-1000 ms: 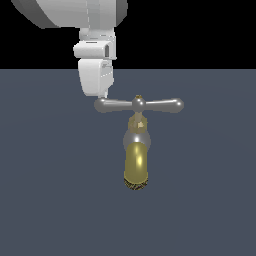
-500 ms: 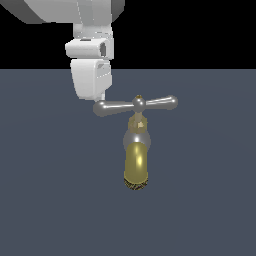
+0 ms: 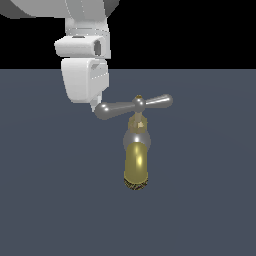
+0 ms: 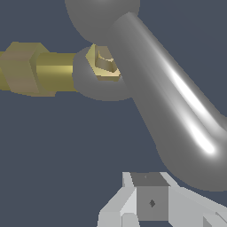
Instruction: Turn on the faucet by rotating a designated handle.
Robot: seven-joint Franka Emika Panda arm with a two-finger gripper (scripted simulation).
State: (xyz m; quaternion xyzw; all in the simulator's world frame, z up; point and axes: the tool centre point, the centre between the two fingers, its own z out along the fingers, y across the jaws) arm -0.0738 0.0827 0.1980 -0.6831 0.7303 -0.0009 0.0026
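Observation:
The faucet (image 3: pixel 136 167) stands mid-scene, its brass-gold spout hanging below a silver neck. Across its top lies the handle (image 3: pixel 134 106), a silver crossbar skewed so that the knob on the exterior view's left sits lower and looks larger. My white gripper (image 3: pixel 95 104) hangs just beside that knob, its tip touching or almost touching it. In the wrist view the handle's arm (image 4: pixel 177 111) fills the picture, and the fingers (image 4: pixel 150 201) sit pressed together right by its knob. The jaws look shut with nothing between them. The brass stem (image 4: pixel 53 71) shows behind.
A flat dark grey floor (image 3: pixel 210 200) spreads all around the faucet, with black background above it. No other objects show.
My gripper has shifted toward the exterior view's left. The handle has turned with it: the knob beside the gripper has swung lower and nearer, and the opposite arm has gone back.

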